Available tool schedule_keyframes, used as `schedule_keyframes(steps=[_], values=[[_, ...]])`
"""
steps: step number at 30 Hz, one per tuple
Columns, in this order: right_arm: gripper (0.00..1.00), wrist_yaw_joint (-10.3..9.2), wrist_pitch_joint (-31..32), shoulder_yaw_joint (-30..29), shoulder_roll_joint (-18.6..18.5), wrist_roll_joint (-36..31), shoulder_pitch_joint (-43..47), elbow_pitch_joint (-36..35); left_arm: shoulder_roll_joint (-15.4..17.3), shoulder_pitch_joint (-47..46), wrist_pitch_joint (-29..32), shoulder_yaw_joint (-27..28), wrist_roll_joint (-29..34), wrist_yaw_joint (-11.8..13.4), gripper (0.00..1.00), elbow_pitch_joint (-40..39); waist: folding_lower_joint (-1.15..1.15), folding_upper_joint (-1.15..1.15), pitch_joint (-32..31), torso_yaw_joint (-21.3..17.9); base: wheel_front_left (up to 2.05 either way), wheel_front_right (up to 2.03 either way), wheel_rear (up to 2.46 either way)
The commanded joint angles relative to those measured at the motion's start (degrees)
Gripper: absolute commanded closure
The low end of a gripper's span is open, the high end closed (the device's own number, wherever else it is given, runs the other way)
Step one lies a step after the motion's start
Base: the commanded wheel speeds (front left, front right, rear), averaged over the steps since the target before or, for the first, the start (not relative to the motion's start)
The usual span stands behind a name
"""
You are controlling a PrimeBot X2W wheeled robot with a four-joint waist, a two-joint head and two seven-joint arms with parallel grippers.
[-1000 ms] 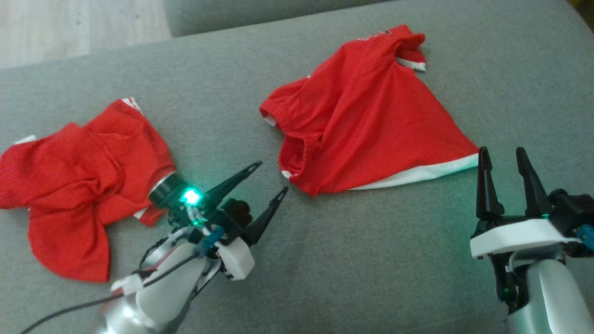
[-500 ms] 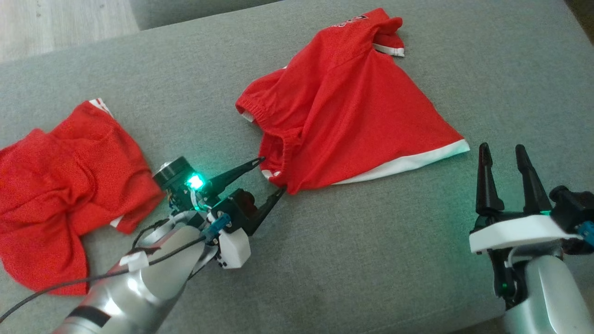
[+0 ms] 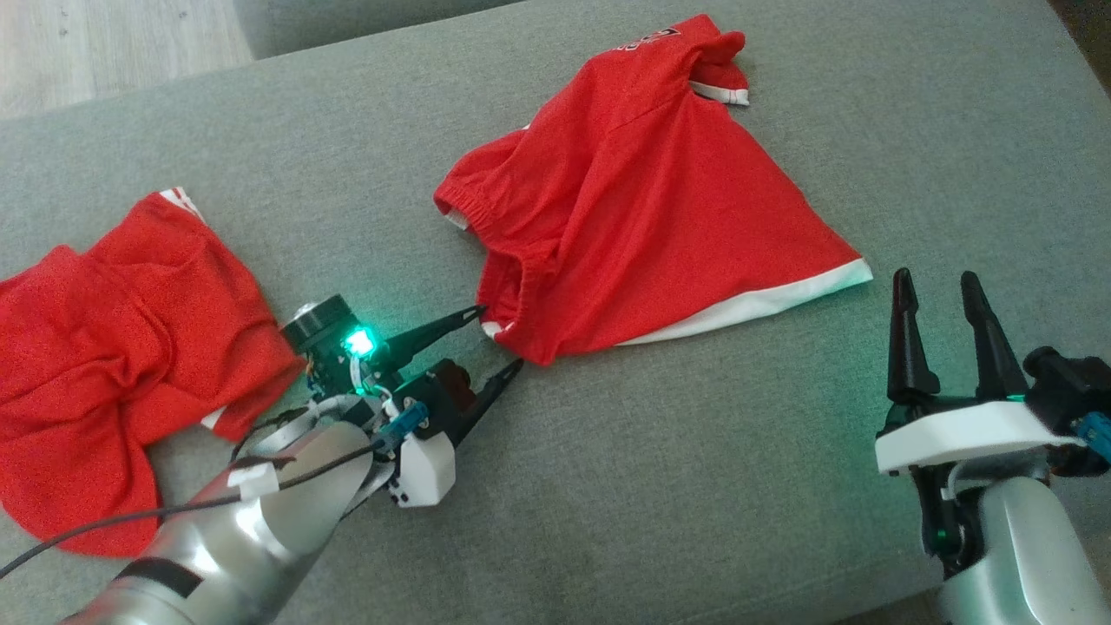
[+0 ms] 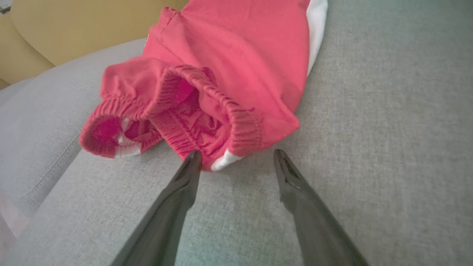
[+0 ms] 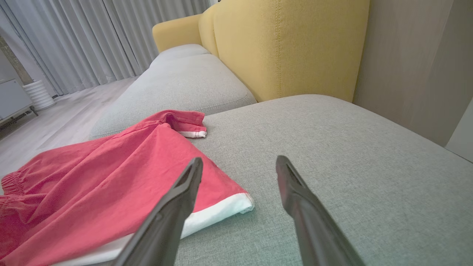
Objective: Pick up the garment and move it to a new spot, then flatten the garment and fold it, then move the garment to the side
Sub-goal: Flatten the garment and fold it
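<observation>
The garment (image 3: 642, 208) is a pair of red shorts with a white hem, lying crumpled on the grey sofa cushion (image 3: 694, 451). My left gripper (image 3: 501, 338) stands open at the near corner of its elastic waistband. In the left wrist view the garment (image 4: 229, 66) has that corner just between the tips of the left gripper (image 4: 236, 153), which are not closed on it. My right gripper (image 3: 936, 278) is open just right of the white hem corner. In the right wrist view the right gripper (image 5: 239, 160) hovers over the cushion beside the garment (image 5: 111, 173).
A second red garment (image 3: 113, 347) lies bunched at the left, beside my left forearm. The yellow sofa backrest (image 5: 295, 48) rises beyond the cushion. Wooden floor (image 3: 104, 43) shows past the cushion's far left edge, and another grey cushion (image 5: 177, 85) lies further along.
The head camera has shifted a little. My left gripper has moved forward until its tips reach the garment's waistband corner. The right gripper has stayed open beside the hem.
</observation>
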Motion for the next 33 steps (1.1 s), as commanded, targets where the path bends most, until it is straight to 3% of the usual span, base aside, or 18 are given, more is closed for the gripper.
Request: schedule_keyframes(steps=[1,19,20,22,33], values=[[0.0,-0.04,-0.53,1.5,-0.23,-0.31,-1.49,-1.48,1.6,-3.01,-0.49,0.74,-0.64,0.1,0.0,-0.37,0.0,0.0,-0.05,-0.05,0.0,0.0,0.0],[0.0,-0.04,-0.43,1.66,-0.23,-0.48,-1.65,-0.2,1.18,-4.54,-0.77,-2.21,-2.56,0.1,0.0,-0.61,0.0,0.0,-0.03,-0.67,0.0,0.0,0.0],[0.0,-0.04,-0.39,1.65,-0.23,-0.56,-1.68,-0.09,1.2,-4.4,-0.77,-2.34,-2.78,0.1,0.21,-0.78,0.0,0.0,-0.09,-0.62,0.0,0.0,0.0],[0.0,-0.04,-0.28,1.8,-0.23,-0.67,-1.84,0.01,1.23,-4.05,-0.77,-2.38,-4.05,0.1,1.0,-0.47,0.0,0.0,-0.17,-0.61,0.0,0.0,0.0],[0.0,-0.04,0.43,1.93,-0.23,-1.78,-1.85,-0.12,1.07,-2.58,-0.78,0.45,-7.47,1.47,1.0,-1.94,0.0,0.0,-0.49,0.12,0.0,0.0,0.0]])
